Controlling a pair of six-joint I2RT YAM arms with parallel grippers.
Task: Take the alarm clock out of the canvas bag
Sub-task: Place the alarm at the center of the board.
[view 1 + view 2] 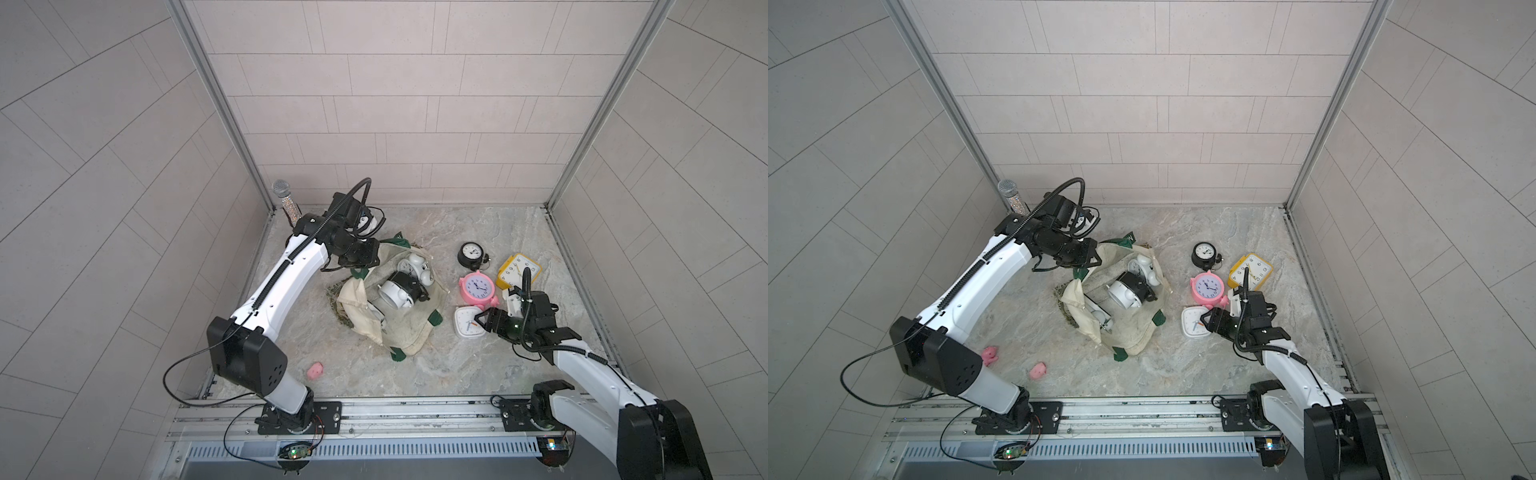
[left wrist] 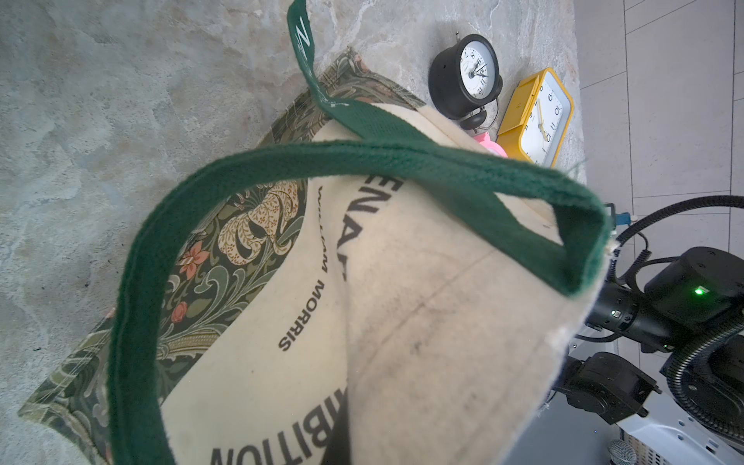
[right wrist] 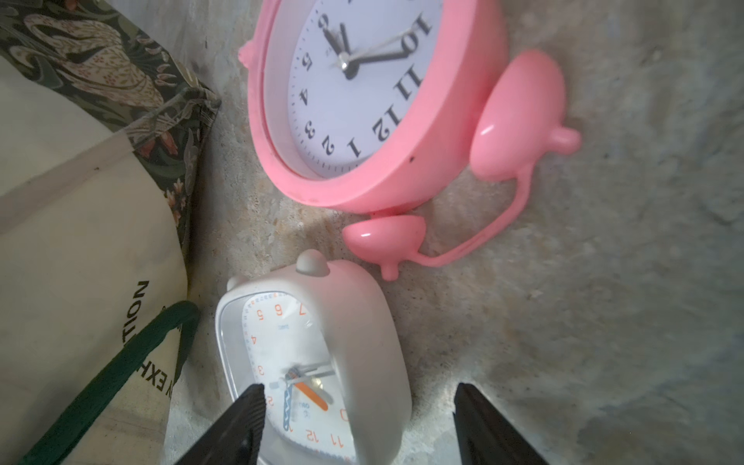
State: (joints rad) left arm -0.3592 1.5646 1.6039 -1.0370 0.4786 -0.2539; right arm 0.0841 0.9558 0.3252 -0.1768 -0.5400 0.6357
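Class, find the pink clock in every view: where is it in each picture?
Both top views: pink clock right of centre, right of the bag.
Left wrist: pink sliver between the bag's rim and the yellow clock.
Right wrist: large, beyond the white clock.
Shared landmark: the bag, in all views.

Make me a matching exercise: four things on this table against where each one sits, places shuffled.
Things: 1 white square alarm clock; 2 yellow alarm clock; 3 black-and-white twin-bell clock; 4 microphone.
Places: a inside the canvas bag; b upright in the back left corner; c at the right gripper's open jaws; d farthest right of the clocks.
Pairs: 1-c, 2-d, 3-a, 4-b.
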